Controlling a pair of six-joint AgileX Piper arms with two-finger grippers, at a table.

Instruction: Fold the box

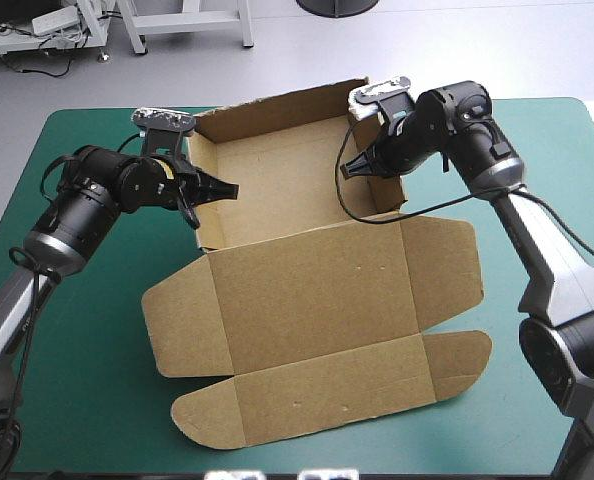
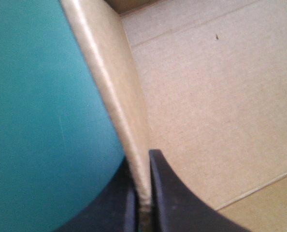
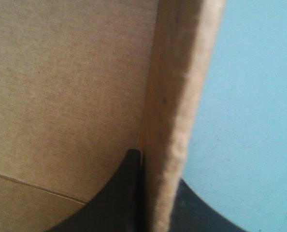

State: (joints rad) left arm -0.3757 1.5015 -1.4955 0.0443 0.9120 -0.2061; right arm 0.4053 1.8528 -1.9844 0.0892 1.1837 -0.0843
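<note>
Held up over the middle of the counter (image 1: 87,330) as a part-formed brown box (image 1: 307,290): holding its back wall and both side walls upright toward the far edge, spreading the lid panel flat toward the near edge, with side flaps and a long tuck flap lying open over the teal-green cover (image 2: 37,121) (that tuck flap being rounded at both ends). Showing plain bare board across the tray floor. Reaching over the left side wall part-way along, the left hand (image 1: 209,195), pinching that wall's top edge with black fingers all but closed, one inside the tray and the other outside over the cover; appearing the same through the left wrist view, the left hand (image 2: 142,191) squeezing the board between both fingers. Mirroring that on the opposite side, the right hand (image 1: 362,162), clamping the right side wall part-way along, fingers nearly meeting around the board, the right hand (image 3: 158,193) having one finger inside the tray and one outside.
</note>
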